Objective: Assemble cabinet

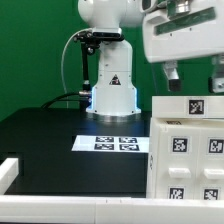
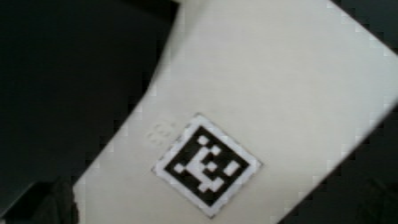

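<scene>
This looks like a robot lab, not a home. A white robot arm (image 1: 108,60) with a dark warning triangle stands on a black tabletop (image 1: 45,135). Behind it hangs a plain green wall (image 1: 35,50), like a screen put up for filming. A flat marker board (image 1: 115,144) with black-and-white square tags lies on the tabletop. The white cabinet (image 1: 187,140) panels wear the same kind of tags, and one tag (image 2: 210,163) shows big in the wrist view.
</scene>
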Robot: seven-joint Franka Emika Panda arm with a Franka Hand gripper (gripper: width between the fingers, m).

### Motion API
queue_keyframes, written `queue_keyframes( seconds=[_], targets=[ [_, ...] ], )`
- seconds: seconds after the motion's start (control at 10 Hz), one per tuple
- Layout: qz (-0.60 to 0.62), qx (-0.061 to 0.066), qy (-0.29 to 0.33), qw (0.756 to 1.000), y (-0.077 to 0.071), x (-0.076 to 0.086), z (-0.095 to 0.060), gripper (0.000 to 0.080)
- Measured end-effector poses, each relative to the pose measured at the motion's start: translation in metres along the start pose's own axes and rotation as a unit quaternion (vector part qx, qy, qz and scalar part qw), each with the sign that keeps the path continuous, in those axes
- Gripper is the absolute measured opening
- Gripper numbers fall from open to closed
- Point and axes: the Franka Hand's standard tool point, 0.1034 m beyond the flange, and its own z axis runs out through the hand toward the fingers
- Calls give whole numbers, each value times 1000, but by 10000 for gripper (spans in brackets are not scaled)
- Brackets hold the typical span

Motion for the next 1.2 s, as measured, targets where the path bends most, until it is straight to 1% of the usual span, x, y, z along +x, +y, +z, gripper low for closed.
queue_keyframes(
  seconds=[0.1, 0.2, 0.3, 0.4, 0.6, 0.7, 0.8, 0.9, 1.0, 1.2],
  targets=[
    [-102, -12, -5, 995, -6, -3, -2, 797],
    [-186, -15, -10, 982, -11, -7, 1, 797],
    [-244, -18, -16, 970, -11, -12, 4, 797],
    [-270, -19, -15, 962, -10, -10, 3, 797],
    [-343, -19, -15, 939, -9, -9, 4, 797],
    [-437, -37, -10, 899, -9, -9, 4, 797],
    [-507, -54, -8, 860, -14, -16, 4, 797],
    [-548, -63, -15, 834, -18, -24, 2, 797],
    [-582, -59, -9, 811, -19, -21, -2, 797],
    [-616, -60, -13, 785, -16, -18, 0, 797]
  ],
)
